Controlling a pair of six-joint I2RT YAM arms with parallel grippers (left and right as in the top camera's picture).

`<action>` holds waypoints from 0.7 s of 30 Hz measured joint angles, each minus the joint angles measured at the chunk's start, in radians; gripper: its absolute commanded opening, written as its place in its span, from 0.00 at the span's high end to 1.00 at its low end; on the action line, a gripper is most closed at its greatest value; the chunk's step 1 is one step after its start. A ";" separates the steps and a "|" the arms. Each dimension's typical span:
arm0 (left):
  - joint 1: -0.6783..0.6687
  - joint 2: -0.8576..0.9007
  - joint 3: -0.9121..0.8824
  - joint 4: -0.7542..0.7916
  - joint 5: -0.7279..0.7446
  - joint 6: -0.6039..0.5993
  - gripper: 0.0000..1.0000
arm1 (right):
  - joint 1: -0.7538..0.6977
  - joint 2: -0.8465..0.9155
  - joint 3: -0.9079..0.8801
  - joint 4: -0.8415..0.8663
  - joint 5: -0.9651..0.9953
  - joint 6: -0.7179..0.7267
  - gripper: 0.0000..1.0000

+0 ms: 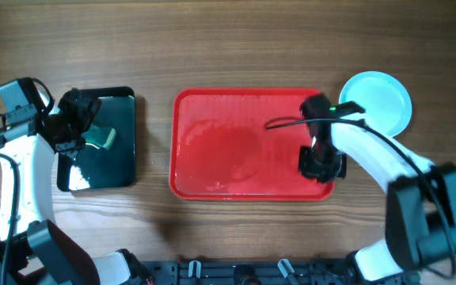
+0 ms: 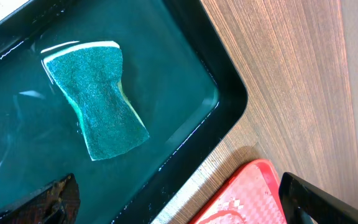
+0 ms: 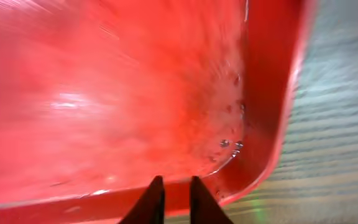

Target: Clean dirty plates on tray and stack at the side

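The red tray (image 1: 236, 142) lies in the middle of the table with no plates on it, only wet streaks. It also shows in the right wrist view (image 3: 104, 93) and the left wrist view (image 2: 253, 193). A pale cyan plate (image 1: 380, 101) sits on the table right of the tray's far right corner. I cannot tell whether other plates lie under it, and the white plate is not visible. My right gripper (image 1: 321, 165) (image 3: 176, 199) hovers over the tray's front right corner, its fingers nearly together and empty. My left gripper (image 1: 81, 128) (image 2: 179, 205) is open over the black tray.
A black glossy tray (image 1: 125, 170) (image 2: 229, 93) holding water stands left of the red tray. A green sponge (image 1: 103, 138) (image 2: 98, 99) lies in it. Bare wooden table (image 1: 236, 47) surrounds both trays.
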State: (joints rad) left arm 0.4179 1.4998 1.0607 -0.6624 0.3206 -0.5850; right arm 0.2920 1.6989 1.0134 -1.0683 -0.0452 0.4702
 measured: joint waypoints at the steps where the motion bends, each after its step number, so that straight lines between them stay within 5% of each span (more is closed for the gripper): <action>1: 0.000 0.000 0.000 0.000 0.000 0.000 0.00 | 0.000 -0.039 0.014 0.002 0.000 -0.001 0.00; 10: 0.000 0.000 0.000 -0.001 0.000 0.000 0.00 | 0.002 -0.918 0.057 -0.037 0.027 0.000 0.00; 21: 0.000 0.000 0.000 0.000 0.000 0.000 0.00 | 0.002 -1.022 0.056 -0.091 0.046 -0.005 0.01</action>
State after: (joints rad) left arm 0.4179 1.4998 1.0607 -0.6624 0.3206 -0.5846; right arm 0.2935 0.6773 1.0695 -1.1595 0.0006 0.4656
